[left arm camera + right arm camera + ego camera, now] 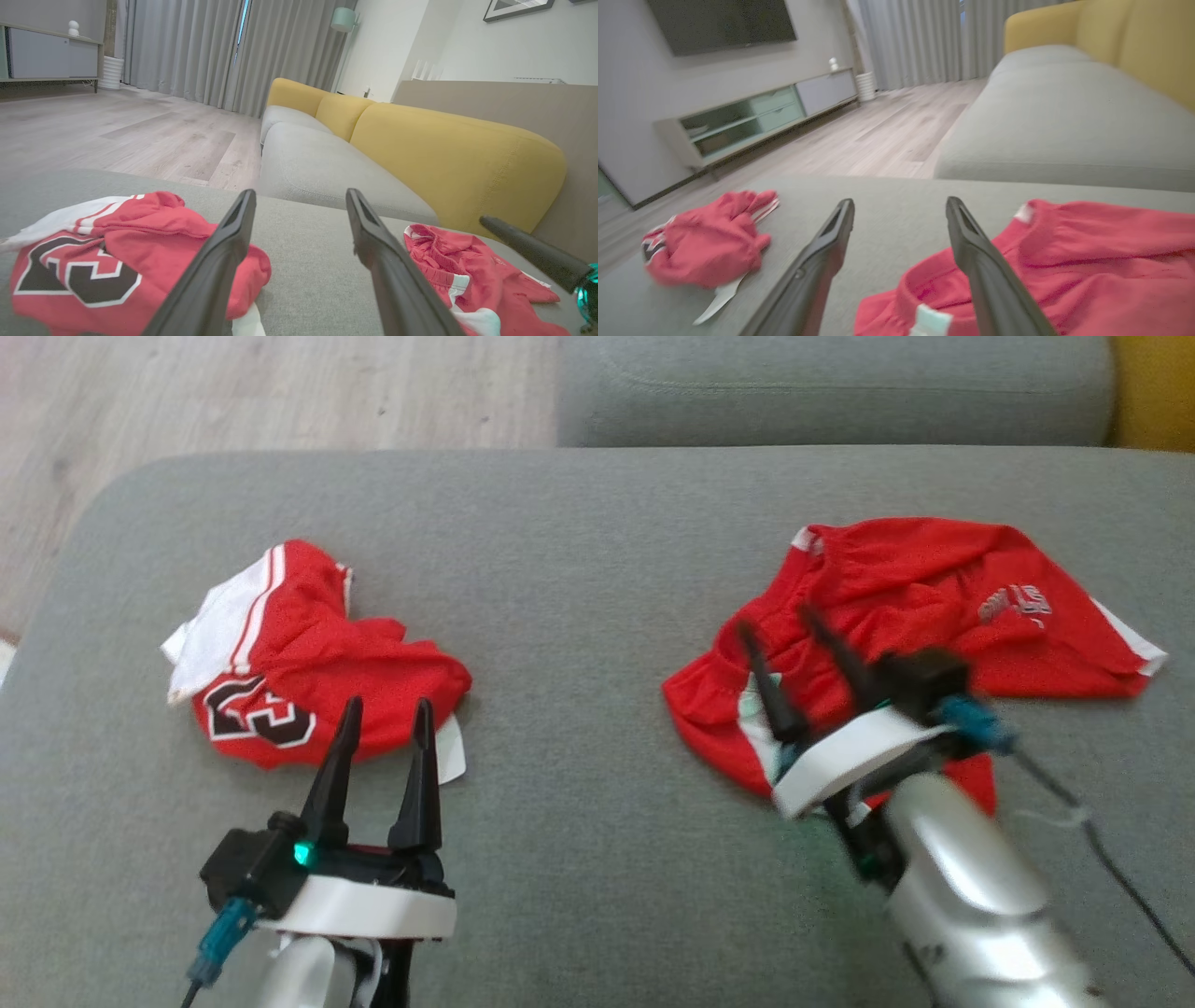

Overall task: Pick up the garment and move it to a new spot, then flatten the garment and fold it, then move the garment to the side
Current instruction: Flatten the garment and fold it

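Observation:
Two crumpled red garments lie on the grey cushion (597, 523). The left garment (308, 653), a jersey with a black number and white trim, sits just beyond my left gripper (386, 709), which is open and empty, its tips at the cloth's near edge. The right garment (934, 607), red with a white side stripe and a small logo, lies spread under my right gripper (777, 623). That gripper is open above its near-left edge with nothing between its fingers. The right wrist view shows the right garment (1064, 261) below and right of the open fingers (899, 203).
A second grey seat (840, 392) with yellow backrests (448, 158) stands behind the cushion. Wooden floor (233, 392) lies past the cushion's far-left edge. A TV cabinet (752, 116) stands along the wall. Bare cushion separates the two garments.

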### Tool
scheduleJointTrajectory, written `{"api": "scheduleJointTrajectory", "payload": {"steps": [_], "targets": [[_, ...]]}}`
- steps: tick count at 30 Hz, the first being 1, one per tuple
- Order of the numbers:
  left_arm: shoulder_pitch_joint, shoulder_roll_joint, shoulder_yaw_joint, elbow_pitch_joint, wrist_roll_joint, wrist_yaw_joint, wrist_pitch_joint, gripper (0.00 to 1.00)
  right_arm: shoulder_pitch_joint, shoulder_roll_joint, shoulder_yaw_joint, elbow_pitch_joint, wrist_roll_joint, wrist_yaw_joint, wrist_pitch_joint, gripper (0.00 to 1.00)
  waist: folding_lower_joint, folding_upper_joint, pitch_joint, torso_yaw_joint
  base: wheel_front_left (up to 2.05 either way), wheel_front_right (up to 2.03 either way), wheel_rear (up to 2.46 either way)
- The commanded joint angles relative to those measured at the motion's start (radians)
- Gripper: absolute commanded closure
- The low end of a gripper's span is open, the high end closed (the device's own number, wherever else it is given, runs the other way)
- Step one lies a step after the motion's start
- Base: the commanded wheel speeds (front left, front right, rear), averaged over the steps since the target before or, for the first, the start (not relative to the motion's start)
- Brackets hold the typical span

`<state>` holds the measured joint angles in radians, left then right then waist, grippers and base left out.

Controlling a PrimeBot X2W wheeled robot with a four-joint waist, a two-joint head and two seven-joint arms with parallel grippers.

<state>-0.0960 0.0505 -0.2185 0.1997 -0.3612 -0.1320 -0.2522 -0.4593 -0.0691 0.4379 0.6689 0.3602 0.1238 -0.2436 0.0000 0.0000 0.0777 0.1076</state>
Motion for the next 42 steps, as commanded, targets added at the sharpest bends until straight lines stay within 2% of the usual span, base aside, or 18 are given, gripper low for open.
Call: {"api": "scheduleJointTrajectory", "payload": {"steps": [1,8,14,20,24,29,34,40,42], "targets": [[-0.023,0.0,0.041,-0.043,-0.005,0.001,-0.01,0.0,-0.004,0.003,-0.048,-0.07,-0.023,0.007,-0.017,0.0,0.0,0.0,-0.013,-0.021,0.0,0.0,0.0],[-0.021,0.0,0.045,-0.08,-0.01,0.001,-0.01,0.0,0.147,-0.001,-0.285,-0.337,-0.148,0.007,-0.018,0.0,0.0,0.0,-0.02,-0.075,0.0,0.0,0.0],[-0.024,0.0,0.032,-0.083,-0.007,0.001,-0.01,0.0,0.273,0.014,-0.381,-0.439,-0.179,0.007,-0.018,0.0,0.0,0.0,-0.018,-0.103,0.0,0.0,0.0],[-0.031,0.0,0.02,-0.077,-0.008,0.001,-0.01,0.0,0.365,0.018,-0.381,-0.445,-0.148,0.007,-0.018,0.0,0.0,0.0,-0.006,-0.12,0.0,0.0,0.0],[-0.039,0.0,0.015,-0.074,-0.008,0.001,-0.01,0.0,0.375,0.019,-0.382,-0.419,-0.167,0.007,-0.018,0.0,0.0,0.0,0.004,-0.12,0.0,0.0,0.0],[-0.045,0.0,0.007,-0.069,-0.01,0.001,-0.01,0.0,0.371,0.019,-0.425,-0.303,-0.169,0.007,-0.018,0.0,0.0,0.0,0.014,-0.109,0.0,0.0,0.0],[-0.054,0.0,-0.004,-0.061,-0.012,0.001,-0.01,0.0,0.305,0.019,-0.441,-0.166,-0.104,0.007,-0.017,0.0,0.0,0.0,0.031,-0.093,0.0,0.0,0.0],[-0.07,0.0,-0.015,-0.05,-0.011,0.001,-0.01,0.0,0.195,0.019,-0.402,0.001,0.019,0.007,0.032,0.0,0.0,0.0,0.05,-0.064,0.0,0.0,0.0],[-0.073,0.0,-0.016,-0.047,-0.011,0.001,-0.01,0.0,0.17,0.019,-0.383,0.044,0.029,0.007,0.038,0.88,0.0,0.0,0.052,-0.055,0.0,0.0,0.0]]}}
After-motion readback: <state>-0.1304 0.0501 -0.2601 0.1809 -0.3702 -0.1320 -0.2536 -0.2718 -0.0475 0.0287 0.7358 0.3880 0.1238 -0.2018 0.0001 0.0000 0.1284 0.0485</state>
